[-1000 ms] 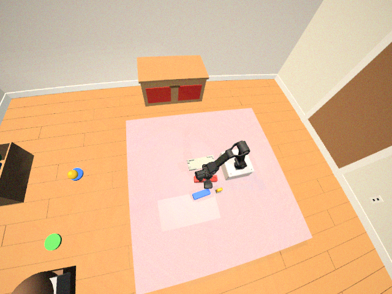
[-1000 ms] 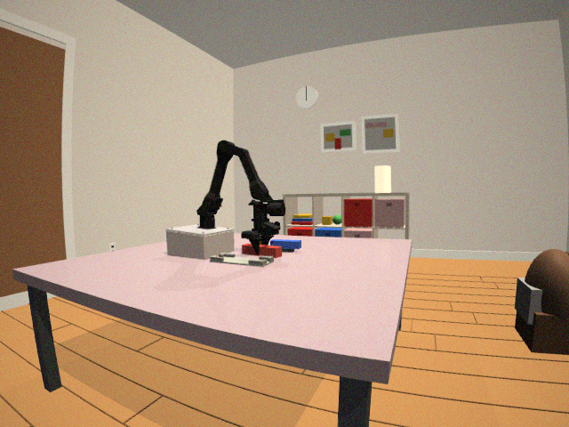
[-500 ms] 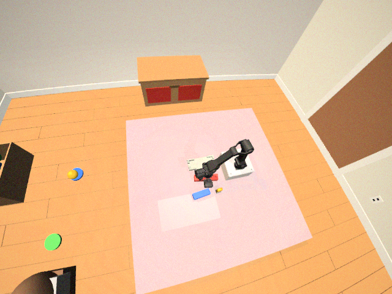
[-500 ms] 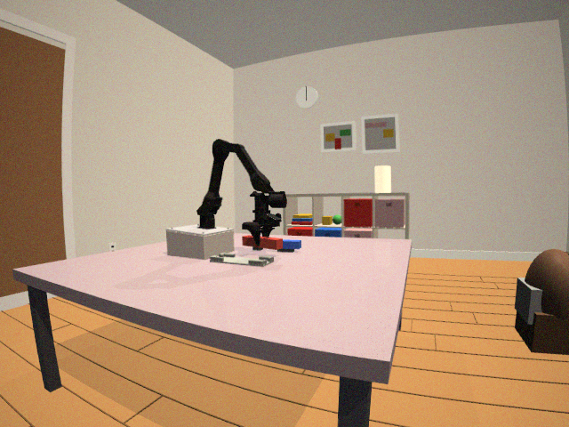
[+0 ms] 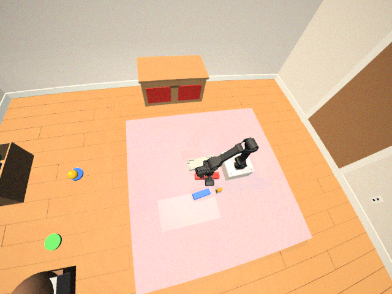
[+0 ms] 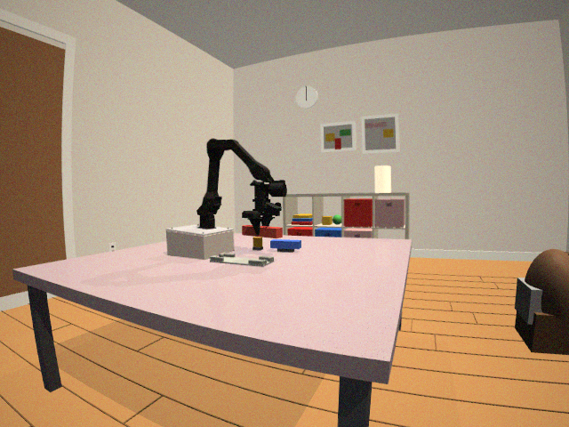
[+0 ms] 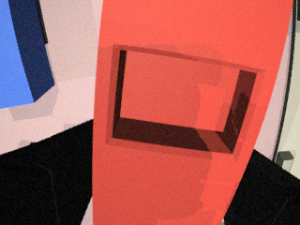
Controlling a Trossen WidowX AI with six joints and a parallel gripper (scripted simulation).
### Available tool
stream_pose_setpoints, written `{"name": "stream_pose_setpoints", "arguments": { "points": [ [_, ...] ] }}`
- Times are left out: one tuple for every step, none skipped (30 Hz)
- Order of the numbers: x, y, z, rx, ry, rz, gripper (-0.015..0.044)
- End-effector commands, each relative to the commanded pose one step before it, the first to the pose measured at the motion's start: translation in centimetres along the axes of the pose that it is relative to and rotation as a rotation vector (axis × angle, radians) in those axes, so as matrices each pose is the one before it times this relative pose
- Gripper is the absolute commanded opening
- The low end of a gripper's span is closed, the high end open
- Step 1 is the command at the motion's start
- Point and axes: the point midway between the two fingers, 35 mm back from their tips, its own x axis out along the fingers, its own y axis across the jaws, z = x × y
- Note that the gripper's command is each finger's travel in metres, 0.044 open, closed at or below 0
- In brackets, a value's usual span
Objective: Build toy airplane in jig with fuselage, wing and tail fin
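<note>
Currently the long red block-shaped fuselage [image 7: 187, 37] is being clamped across its width by the black fingers, near the rectangular socket [image 7: 178, 97], well above the pink tabletop [image 6: 293, 294]; it is being judged rigid, light, smooth-sided.

In the wrist view the red fuselage [image 7: 187, 150] ran off the frame at 12 and 6 o'clock, so neither end showed, and the blue wing [image 7: 19, 44] was cut off at 9 o'clock. From the top, the arm [image 5: 221, 156] hid most of the fuselage, and the jig [image 5: 194, 163] was too small to read.
</note>
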Motion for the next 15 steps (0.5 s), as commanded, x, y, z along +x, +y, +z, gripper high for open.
{"name": "stream_pose_setpoints", "arguments": {
  "points": [
    [-1.553, 0.048, 0.163, -0.0029, -0.01864, 0.00429, 0.0],
    [-0.318, -0.012, -0.042, 0.0, 0.00002, 0.0, 0.0],
    [-0.318, -0.013, -0.046, 0.0, 0.00002, 0.0, 0.0],
    [-0.319, -0.014, -0.05, 0.0, 0.00002, 0.0, 0.0],
    [-0.319, -0.015, -0.054, 0.0, 0.00003, -0.00001, 0.0],
    [-0.319, -0.016, -0.058, 0.0, 0.00003, -0.00001, 0.0],
    [-0.32, -0.017, -0.062, 0.0, 0.00003, -0.00001, 0.0],
    [-0.32, -0.019, -0.067, 0.0, 0.00004, -0.00001, 0.0],
    [-0.32, -0.02, -0.071, 0.0, 0.00004, -0.00001, 0.0],
    [-0.32, -0.021, -0.075, 0.0, 0.00005, -0.00001, 0.0],
    [-0.264, -0.018, -0.065, 0.0, 0.00004, -0.00001, 0.0],
    [-0.158, -0.011, -0.04, 0.0, 0.00003, -0.00001, 0.0],
    [-0.053, -0.004, -0.014, 0.0, 0.00001, 0.0, 0.0],
    [0.0, 0.0, 0.0, 0.0, 0.0, 0.0, 0.0],
    [0.024, -0.046, 0.018, -0.0005, 0.00007, -0.00015, 0.0]
  ]
}}
